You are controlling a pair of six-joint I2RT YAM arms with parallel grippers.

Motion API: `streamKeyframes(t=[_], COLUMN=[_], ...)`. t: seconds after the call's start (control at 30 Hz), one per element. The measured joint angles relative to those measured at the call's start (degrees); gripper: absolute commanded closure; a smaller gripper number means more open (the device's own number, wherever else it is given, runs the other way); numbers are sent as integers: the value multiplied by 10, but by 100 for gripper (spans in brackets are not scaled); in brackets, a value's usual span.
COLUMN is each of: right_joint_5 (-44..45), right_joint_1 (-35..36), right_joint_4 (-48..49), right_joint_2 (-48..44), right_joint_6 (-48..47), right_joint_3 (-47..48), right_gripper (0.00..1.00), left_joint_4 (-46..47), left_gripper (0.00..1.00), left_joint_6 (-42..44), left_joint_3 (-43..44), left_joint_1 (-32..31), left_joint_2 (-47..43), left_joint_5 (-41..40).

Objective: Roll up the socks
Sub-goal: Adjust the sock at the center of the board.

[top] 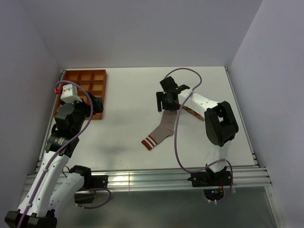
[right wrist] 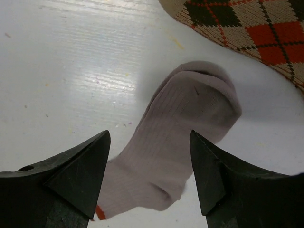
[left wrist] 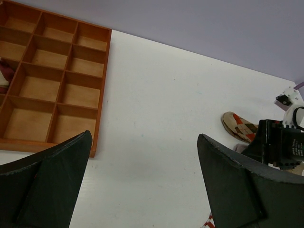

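Note:
The grey-brown sock (top: 162, 129) lies flat mid-table, its red-and-white striped cuff (top: 149, 142) pointing toward the near edge. My right gripper (top: 167, 108) hangs open just above its toe end. In the right wrist view the sock's foot (right wrist: 183, 128) lies between and below the two fingers of the right gripper (right wrist: 149, 140). The tan argyle sock (right wrist: 247, 28) lies beside the toe, partly under the right arm (top: 192, 112). My left gripper (left wrist: 142, 159) is wide open over bare table near the tray, with nothing between its fingers. It sees the argyle sock (left wrist: 240, 126) far right.
A wooden compartment tray (top: 85, 81) sits at the back left, by the left gripper (top: 97, 105). One of its left cells (left wrist: 4, 76) holds something dark red and white. Walls close the table on three sides. An aluminium rail (top: 152, 179) runs along the near edge.

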Motion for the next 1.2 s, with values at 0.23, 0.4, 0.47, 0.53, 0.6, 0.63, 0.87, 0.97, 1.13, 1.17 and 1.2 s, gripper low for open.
streamKeyframes(t=[0.23, 0.4, 0.47, 0.53, 0.6, 0.63, 0.87, 0.97, 1.13, 1.17, 1.2], right_joint_5=[-11, -34, -38, -47, -56, -60, -85, -91, -98, -98, -99], right_joint_1=[-3, -2, -1, 3, 9, 14, 46, 55, 57, 57, 57], right_joint_4=[11, 24, 21, 25, 29, 29, 25, 23, 8, 7, 3], right_joint_2=[61, 104, 123, 134, 149, 160, 228, 255, 290, 295, 302], right_joint_6=[3, 2, -1, -7, -20, -29, -75, -80, -82, -82, -82], right_joint_3=[26, 40, 64, 85, 110, 126, 227, 270, 331, 343, 358], right_gripper=[25, 25, 25, 25, 24, 24, 24, 24, 24, 24, 24], left_joint_4=[0, 0, 0, 0, 0, 0, 0, 0, 0, 0, 0], left_gripper=[1, 0, 1, 0, 1, 0, 0, 1, 0, 0, 1], left_joint_6=[0, 0, 0, 0, 0, 0, 0, 0, 0, 0, 0], left_joint_3=[0, 0, 0, 0, 0, 0, 0, 0, 0, 0, 0], left_joint_1=[0, 0, 0, 0, 0, 0, 0, 0, 0, 0, 0], left_joint_2=[0, 0, 2, 4, 6, 7, 8, 11, 14, 14, 14], left_joint_5=[0, 0, 0, 1, 2, 2, 2, 2, 2, 2, 2])
